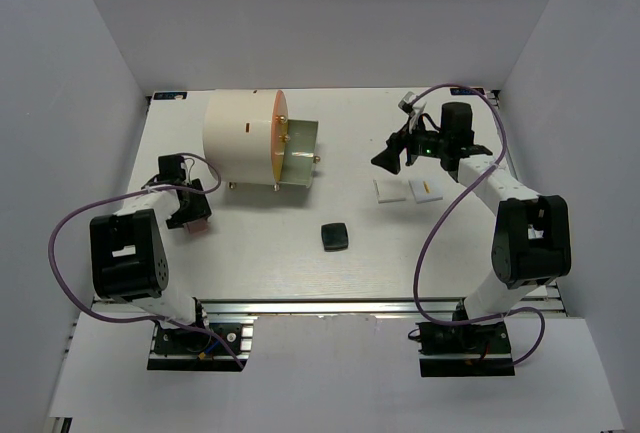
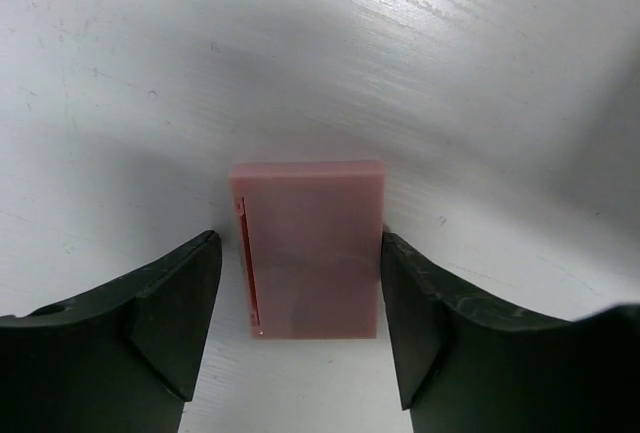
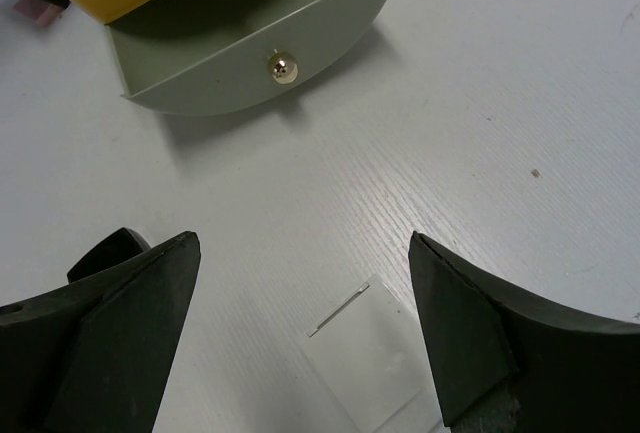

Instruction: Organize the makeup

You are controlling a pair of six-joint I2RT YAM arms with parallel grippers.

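Note:
A pink pad [image 2: 310, 248] lies flat on the white table between my left gripper's [image 2: 300, 243] open fingers. The right finger is at its edge and the left finger stands a small gap off. In the top view the left gripper [image 1: 190, 211] is low at the table's left, over the pad [image 1: 198, 226]. My right gripper [image 1: 390, 160] is open and empty, above and just behind two white square tiles [image 1: 388, 190] [image 1: 425, 189]. One tile [image 3: 375, 353] shows between its fingers [image 3: 303, 248]. A dark square compact [image 1: 335, 237] lies at mid-table.
The big cream cylinder [image 1: 240, 138] with its orange front [image 1: 279, 138] stands at the back left. Its green drawer [image 3: 250, 53] with a gold knob [image 3: 284, 68] is pulled open. White walls enclose the table on three sides.

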